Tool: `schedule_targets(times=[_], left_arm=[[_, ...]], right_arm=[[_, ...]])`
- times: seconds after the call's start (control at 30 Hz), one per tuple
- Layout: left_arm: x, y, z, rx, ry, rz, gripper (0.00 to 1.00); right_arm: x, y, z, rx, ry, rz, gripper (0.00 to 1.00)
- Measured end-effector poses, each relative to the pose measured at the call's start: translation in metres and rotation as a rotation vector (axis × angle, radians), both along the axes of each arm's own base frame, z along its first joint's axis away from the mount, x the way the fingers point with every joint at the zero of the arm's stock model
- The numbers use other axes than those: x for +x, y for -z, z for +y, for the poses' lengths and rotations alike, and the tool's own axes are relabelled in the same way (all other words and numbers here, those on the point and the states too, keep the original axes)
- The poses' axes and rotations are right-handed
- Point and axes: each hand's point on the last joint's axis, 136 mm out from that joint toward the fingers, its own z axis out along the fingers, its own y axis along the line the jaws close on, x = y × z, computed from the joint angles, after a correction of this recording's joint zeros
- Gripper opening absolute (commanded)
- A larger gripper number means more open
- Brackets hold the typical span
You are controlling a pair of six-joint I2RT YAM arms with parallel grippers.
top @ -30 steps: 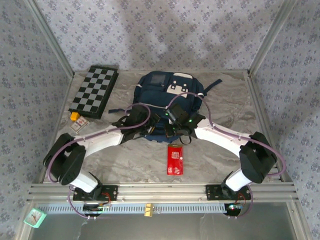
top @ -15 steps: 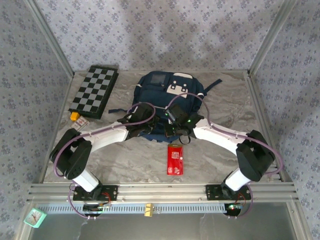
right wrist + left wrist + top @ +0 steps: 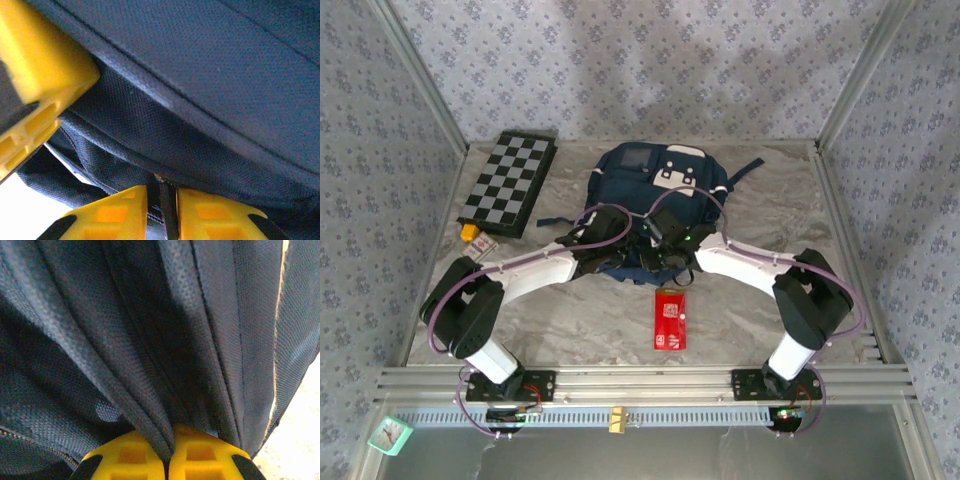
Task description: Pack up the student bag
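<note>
The navy student bag (image 3: 660,185) lies flat at the middle back of the table, white patches up. Both grippers meet at its near edge. My left gripper (image 3: 623,238) is shut, and in the left wrist view its yellow fingertips (image 3: 169,455) pinch a fold of the bag's navy fabric (image 3: 150,330). My right gripper (image 3: 655,243) sits right beside it. In the right wrist view its fingertips (image 3: 162,210) stand a little apart under the bag's cloth (image 3: 210,65), with a dark strip of the bag lying loose in the narrow gap. A yellow finger (image 3: 40,85) of the left gripper shows at upper left.
A flat red packet (image 3: 669,319) lies on the marble table in front of the bag. A black-and-white chessboard (image 3: 510,183) lies at the back left, with small items (image 3: 475,240) near its front corner. Metal frame posts and patterned walls close in the sides.
My left gripper reached up to the bag's near edge and shut on a fold of it. My right gripper slid slightly left and its jaws have parted a little.
</note>
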Motion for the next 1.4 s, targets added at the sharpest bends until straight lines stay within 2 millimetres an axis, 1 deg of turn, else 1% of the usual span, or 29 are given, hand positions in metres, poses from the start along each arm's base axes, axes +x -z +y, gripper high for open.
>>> schedule_targets(times=[0.1, 0.27, 0.33, 0.4, 0.47, 0.53, 0.6, 0.63, 0.7, 0.77, 0.83, 0.87, 0.93, 1.03, 1.1, 1.13, 1.17, 1.23, 1.27, 1.33, 1.4], left_arm=[[0.0, 0.0, 0.001, 0.008, 0.002, -0.005, 0.0], [0.001, 0.0, 0.002, 0.027, 0.014, -0.02, 0.0], [0.002, -0.001, 0.004, 0.041, 0.023, -0.019, 0.0], [0.004, -0.007, 0.006, 0.042, 0.041, -0.025, 0.0], [0.005, -0.014, 0.013, 0.038, 0.058, -0.032, 0.0], [0.011, -0.022, 0.024, 0.035, 0.079, -0.041, 0.0], [0.018, -0.027, 0.038, 0.042, 0.092, -0.039, 0.0], [0.023, -0.028, 0.045, 0.039, 0.106, -0.035, 0.0], [0.027, -0.032, 0.052, 0.028, 0.153, -0.031, 0.0], [0.034, -0.04, 0.055, 0.016, 0.207, -0.043, 0.0], [0.047, -0.046, 0.061, 0.017, 0.251, -0.058, 0.0], [0.055, -0.047, 0.066, 0.02, 0.262, -0.066, 0.03], [0.07, -0.047, 0.08, 0.031, 0.278, -0.082, 0.18], [0.084, -0.046, 0.102, 0.065, 0.259, -0.107, 0.32], [0.089, -0.05, 0.114, 0.072, 0.23, -0.127, 0.39], [0.089, -0.053, 0.116, 0.066, 0.215, -0.145, 0.41], [0.085, -0.055, 0.116, 0.058, 0.205, -0.157, 0.42], [0.065, -0.057, 0.108, 0.031, 0.195, -0.161, 0.45], [0.054, -0.057, 0.1, 0.016, 0.197, -0.16, 0.46], [0.029, -0.054, 0.078, -0.017, 0.208, -0.148, 0.46], [0.011, -0.049, 0.056, -0.045, 0.222, -0.124, 0.46]], right_arm=[[0.002, 0.003, 0.0, -0.01, 0.004, 0.002, 0.09], [0.003, 0.001, -0.003, -0.024, 0.016, -0.005, 0.0], [0.001, -0.002, -0.006, -0.036, 0.025, -0.01, 0.0], [0.0, -0.008, -0.011, -0.045, 0.039, -0.022, 0.0], [-0.001, -0.015, -0.021, -0.051, 0.062, -0.033, 0.0], [-0.003, -0.022, -0.034, -0.053, 0.088, -0.039, 0.0], [-0.002, -0.023, -0.053, -0.055, 0.133, -0.037, 0.0], [0.002, -0.025, -0.064, -0.045, 0.161, -0.043, 0.0], [0.011, -0.033, -0.073, -0.006, 0.193, -0.062, 0.0], [0.014, -0.041, -0.07, 0.013, 0.184, -0.082, 0.0], [0.012, -0.05, -0.056, 0.022, 0.15, -0.103, 0.0], [0.011, -0.054, -0.047, 0.027, 0.131, -0.111, 0.0], [0.009, -0.058, -0.026, 0.042, 0.09, -0.114, 0.0], [0.004, -0.055, 0.002, 0.058, 0.041, -0.087, 0.0], [0.002, -0.051, 0.013, 0.06, 0.027, -0.07, 0.0], [0.002, -0.049, 0.016, 0.056, 0.025, -0.063, 0.0], [0.002, -0.048, 0.017, 0.053, 0.026, -0.058, 0.0], [0.003, -0.046, 0.018, 0.046, 0.031, -0.049, 0.0], [0.004, -0.045, 0.018, 0.045, 0.032, -0.047, 0.0], [0.003, -0.044, 0.017, 0.041, 0.035, -0.041, 0.0], [0.003, -0.043, 0.017, 0.041, 0.037, -0.039, 0.0]])
